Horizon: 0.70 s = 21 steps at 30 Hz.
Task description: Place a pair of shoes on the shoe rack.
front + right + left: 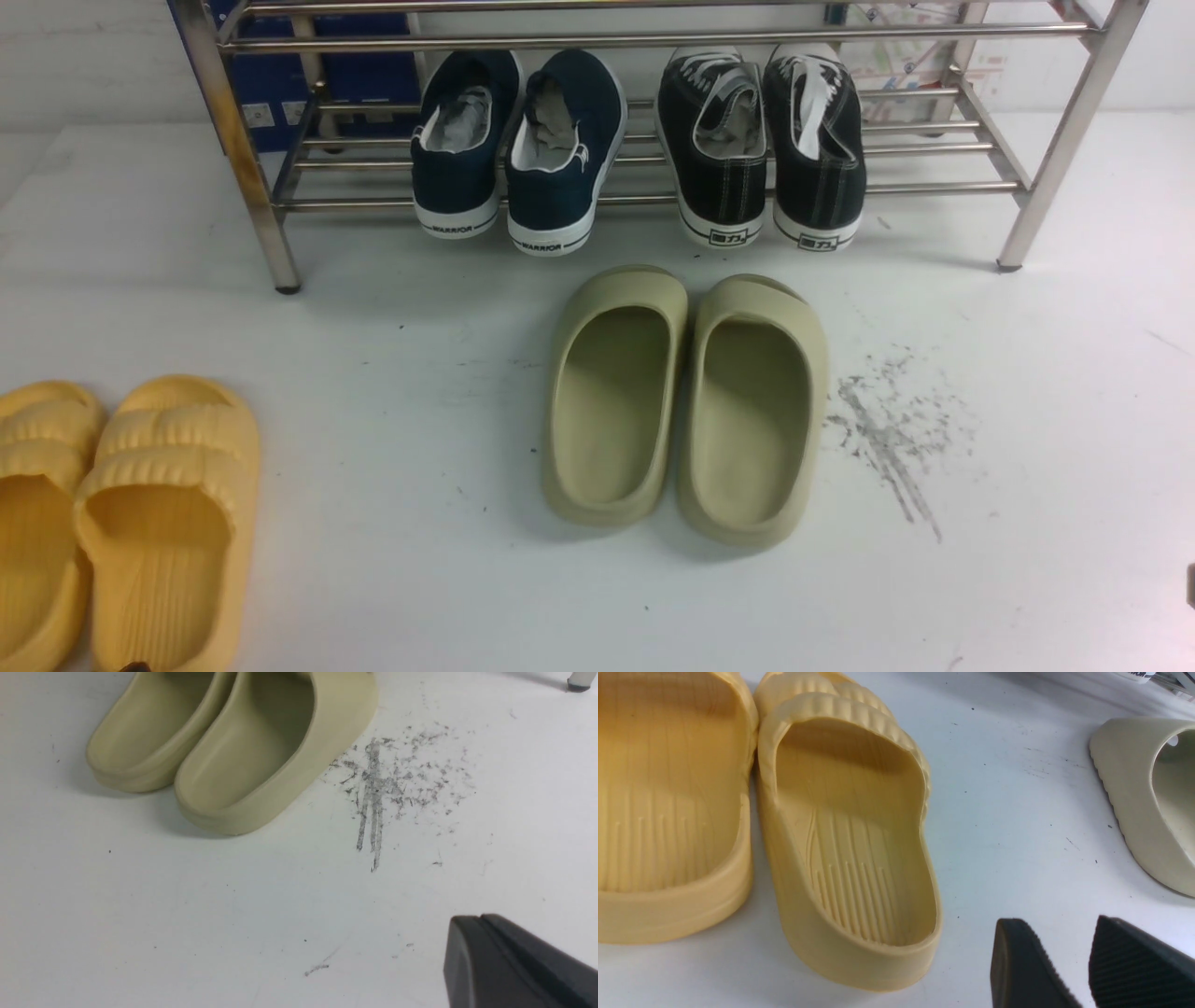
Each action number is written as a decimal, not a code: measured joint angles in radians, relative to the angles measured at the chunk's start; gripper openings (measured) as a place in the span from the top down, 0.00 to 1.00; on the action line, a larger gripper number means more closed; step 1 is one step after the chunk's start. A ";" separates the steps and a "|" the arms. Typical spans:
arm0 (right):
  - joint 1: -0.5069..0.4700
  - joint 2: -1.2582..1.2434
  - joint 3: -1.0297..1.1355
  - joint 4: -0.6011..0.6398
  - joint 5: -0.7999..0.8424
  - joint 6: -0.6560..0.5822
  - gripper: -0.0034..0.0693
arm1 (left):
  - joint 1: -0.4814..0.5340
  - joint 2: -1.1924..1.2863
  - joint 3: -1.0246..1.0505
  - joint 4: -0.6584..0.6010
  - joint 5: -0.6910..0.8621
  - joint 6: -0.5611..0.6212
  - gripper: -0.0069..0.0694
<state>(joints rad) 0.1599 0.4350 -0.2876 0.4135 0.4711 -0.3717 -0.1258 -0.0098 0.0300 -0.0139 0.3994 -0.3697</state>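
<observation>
Left tool [1057, 921]: fingers parted, nothing between them — near a yellow slipper [859, 835], not touching it
Right tool [469, 919]: clenched, its fingertips together on nothing, above the white desk [261, 919]
Black sneakers [724, 154]: side by side on the lower shelf of the steel shoe rack [644, 198], toward its right half, heels overhanging the front bar
Sneaker toes: pointing away from the robot, into the rack
Sneaker long axes: running front to back, across the shelf bars — roughly parallel, both tilted slightly, toes leaning left
Navy slip-ons [513, 149]: left of the sneakers, same shelf
Olive slippers [686, 406]: on the desk, in front of the rack
</observation>
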 joint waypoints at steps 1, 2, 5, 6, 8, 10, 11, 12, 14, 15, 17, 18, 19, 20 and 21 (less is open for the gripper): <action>0.000 0.000 0.000 0.000 0.009 0.000 0.90 | 0.000 0.000 0.000 0.000 0.000 0.000 0.60; 0.000 0.000 0.000 0.000 0.015 0.000 0.90 | 0.000 0.000 0.000 0.000 0.000 0.000 0.60; 0.000 -0.008 0.000 0.000 0.038 0.000 0.90 | 0.000 0.000 0.000 0.000 0.000 0.000 0.60; 0.000 -0.019 0.000 0.000 0.046 0.000 0.89 | 0.000 0.000 0.000 0.000 0.000 0.000 0.60; 0.000 -0.045 0.000 0.000 0.059 0.000 0.89 | 0.000 0.000 0.000 0.000 0.000 0.000 0.60; 0.000 -0.075 0.000 0.000 0.073 0.000 0.89 | 0.000 0.000 0.000 0.000 0.000 0.000 0.60; 0.000 -0.079 0.000 0.000 0.074 0.000 0.89 | 0.000 0.000 0.000 0.000 0.000 0.000 0.60; 0.000 -0.102 0.000 0.000 0.081 0.000 0.89 | 0.000 0.000 0.000 0.000 0.000 0.000 0.60; 0.000 -0.141 0.000 0.000 0.090 0.000 0.88 | 0.000 0.000 0.000 0.000 0.000 0.000 0.60; 0.000 -0.167 0.000 0.000 0.092 0.000 0.88 | 0.000 0.000 0.000 0.000 0.000 0.000 0.60; -0.005 -0.186 0.000 -0.004 0.092 0.000 0.88 | 0.000 0.000 0.000 0.000 0.000 0.000 0.60; -0.012 -0.198 0.000 -0.013 0.092 0.000 0.88 | 0.000 0.000 0.000 0.000 0.000 0.000 0.60; -0.041 -0.228 0.000 -0.048 0.090 0.017 0.88 | 0.000 0.000 0.000 0.000 0.000 0.000 0.60; -0.066 -0.251 0.001 -0.081 0.090 0.056 0.88 | 0.000 0.000 0.000 0.000 0.000 0.000 0.60; -0.093 -0.270 0.004 -0.114 0.089 0.098 0.88 | 0.000 0.000 0.000 0.000 0.000 0.000 0.60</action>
<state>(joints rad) 0.0669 0.1646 -0.2835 0.2990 0.5598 -0.2738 -0.1258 -0.0098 0.0300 -0.0139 0.3994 -0.3697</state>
